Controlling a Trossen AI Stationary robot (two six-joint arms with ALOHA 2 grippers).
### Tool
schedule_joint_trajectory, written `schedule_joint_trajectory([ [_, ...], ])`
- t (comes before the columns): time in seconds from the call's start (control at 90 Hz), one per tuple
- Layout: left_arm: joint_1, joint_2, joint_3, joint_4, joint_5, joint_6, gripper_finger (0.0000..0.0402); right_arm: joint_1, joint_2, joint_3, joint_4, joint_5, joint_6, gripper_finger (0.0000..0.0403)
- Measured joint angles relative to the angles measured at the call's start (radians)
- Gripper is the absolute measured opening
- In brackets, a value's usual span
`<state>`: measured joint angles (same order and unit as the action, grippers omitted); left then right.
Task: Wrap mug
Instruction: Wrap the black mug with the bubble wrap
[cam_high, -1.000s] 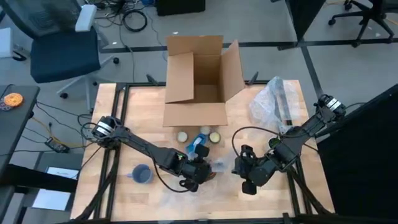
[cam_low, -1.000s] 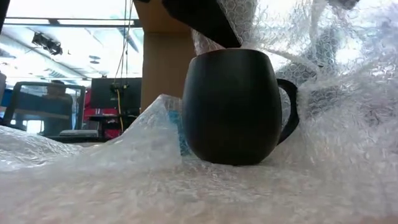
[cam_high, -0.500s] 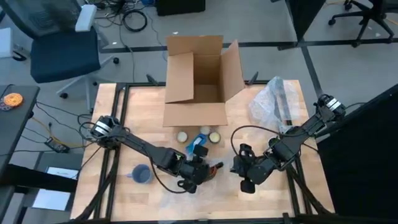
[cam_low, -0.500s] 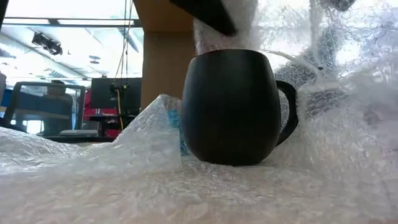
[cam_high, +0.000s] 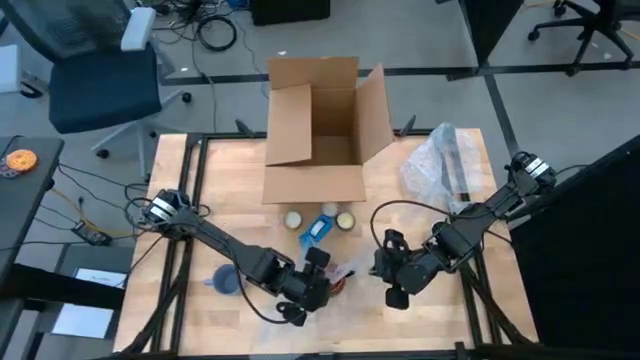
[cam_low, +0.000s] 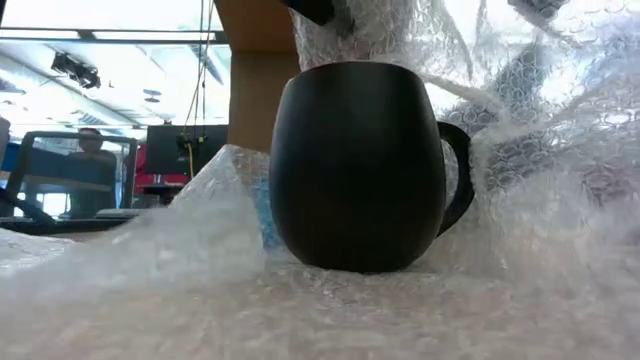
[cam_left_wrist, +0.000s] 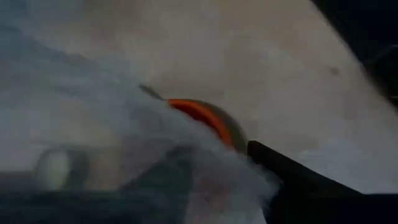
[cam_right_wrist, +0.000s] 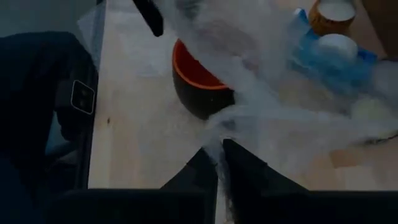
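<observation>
The dark mug (cam_low: 357, 165) with an orange inside stands upright on bubble wrap (cam_low: 300, 310) near the table's (cam_high: 180, 190) front middle. The right gripper (cam_right_wrist: 217, 163) just beside it pinches a wrap edge. The left gripper (cam_high: 318, 283) hovers over the mug; its fingers cannot be judged.

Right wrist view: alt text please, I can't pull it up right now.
The right hand is shut on a sheet of bubble wrap that stretches away over a dark mug with an orange inside. The mug stands upright on the wooden table, and small containers sit beyond it.
</observation>
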<state>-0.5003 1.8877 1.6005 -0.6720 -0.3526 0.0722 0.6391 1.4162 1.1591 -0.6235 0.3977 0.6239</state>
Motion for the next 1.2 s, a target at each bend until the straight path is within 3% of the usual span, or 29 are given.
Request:
schedule_joint_trajectory([
  [0.144, 0.002, 0.000, 0.000, -0.015, -0.104, 0.002, 0.0148, 0.000, 0.000, 0.000, 0.002, 0.000, 0.000, 0.0000],
  [0.289, -0.006, -0.026, 0.000, -0.035, -0.121, 0.001, 0.0168, 0.000, 0.000, 0.000, 0.002, 0.000, 0.000, 0.0000],
  [0.533, -0.043, -0.053, 0.000, -0.045, 0.030, -0.048, 0.0183, 0.000, 0.000, 0.000, 0.003, -0.006, 0.000, 0.0000],
  [0.733, -0.049, -0.034, 0.000, -0.004, 0.050, -0.106, 0.0183, 0.000, 0.000, 0.000, 0.058, -0.012, -0.014, 0.0000],
  [1.2, -0.055, 0.036, -0.050, 0.130, 0.078, -0.109, 0.0183, -0.020, -0.005, 0.000, 0.371, -0.094, -0.259, 0.0000],
])
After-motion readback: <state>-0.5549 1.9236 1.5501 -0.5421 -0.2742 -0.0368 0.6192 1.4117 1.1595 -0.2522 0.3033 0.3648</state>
